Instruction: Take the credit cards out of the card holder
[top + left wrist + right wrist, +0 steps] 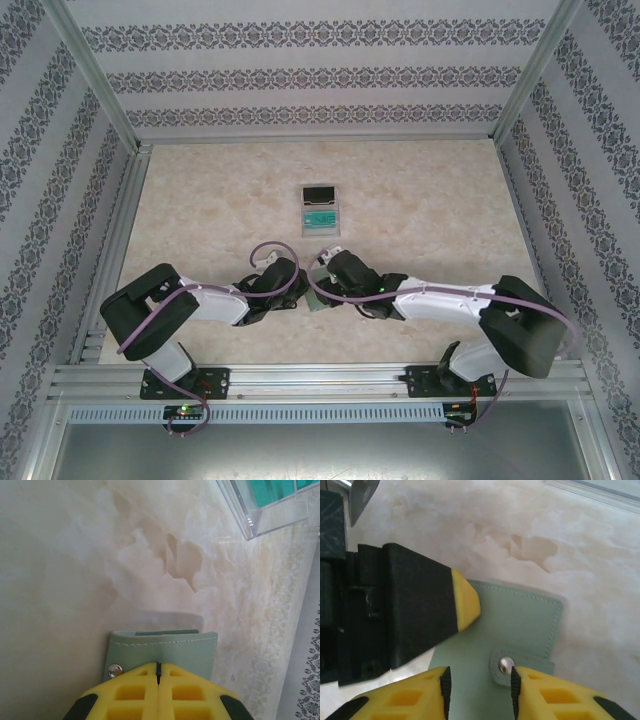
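Note:
The sage-green card holder (520, 625) lies closed and flat on the marble table (420, 200), between the two arms (317, 302). My left gripper (158, 666) is shut, its tips resting on the holder's (175, 647) near edge beside a metal snap (115, 670). Its yellow-tipped finger (465, 597) also shows on the holder's left side. My right gripper (480, 680) is open, its fingers straddling the closure tab and snap (506, 664). A teal card (320, 216) and a black card (320, 192) lie in the tray. A darker strip (167, 632) peeks from the holder's far edge.
A pale clear-walled tray (306, 222) sits beyond the grippers at mid-table; its corner (250, 527) is close ahead of the left gripper. Patterned walls and metal rails (120, 250) enclose the table on three sides.

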`<state>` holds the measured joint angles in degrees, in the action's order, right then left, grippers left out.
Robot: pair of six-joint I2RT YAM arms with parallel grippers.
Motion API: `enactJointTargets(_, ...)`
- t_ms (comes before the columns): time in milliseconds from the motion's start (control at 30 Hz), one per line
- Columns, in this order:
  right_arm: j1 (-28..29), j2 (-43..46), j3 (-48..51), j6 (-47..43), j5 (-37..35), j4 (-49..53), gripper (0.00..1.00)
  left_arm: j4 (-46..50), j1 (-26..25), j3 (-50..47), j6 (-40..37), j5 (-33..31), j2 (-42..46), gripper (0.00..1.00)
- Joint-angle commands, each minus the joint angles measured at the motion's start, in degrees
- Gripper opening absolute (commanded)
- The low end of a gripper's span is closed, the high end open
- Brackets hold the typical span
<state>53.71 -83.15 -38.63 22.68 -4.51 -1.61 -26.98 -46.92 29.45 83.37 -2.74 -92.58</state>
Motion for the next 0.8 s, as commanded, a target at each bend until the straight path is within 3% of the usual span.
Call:
enactJointTargets(0, 1.4, -3.6, -3.0, -2.5, -3.1, 3.0, 0.39, 16.3, 0.3, -2.3, -2.1, -0.3, -3.5, 0.00)
enactJointTargets(267, 1.6, -9.3, -5.7, -3.3, -7.5, 4.7, 0.40, 16.6, 0.4, -1.9, -2.5, 0.1, -3.3, 0.00)
enactJointTargets(467, 1.5, -9.5, -5.4, -3.3, -6.9, 4.5, 0.43, 16.1, 0.4, -1.6, -3.5, 0.6, -3.0, 0.00)
enactJointTargets(767, 1.5, -4.5, -4.8, -3.8, -6.0, 5.1, 0.44, 21.4, 1.4, 1.0, -10.1, -1.3, 7.5, 0.00)
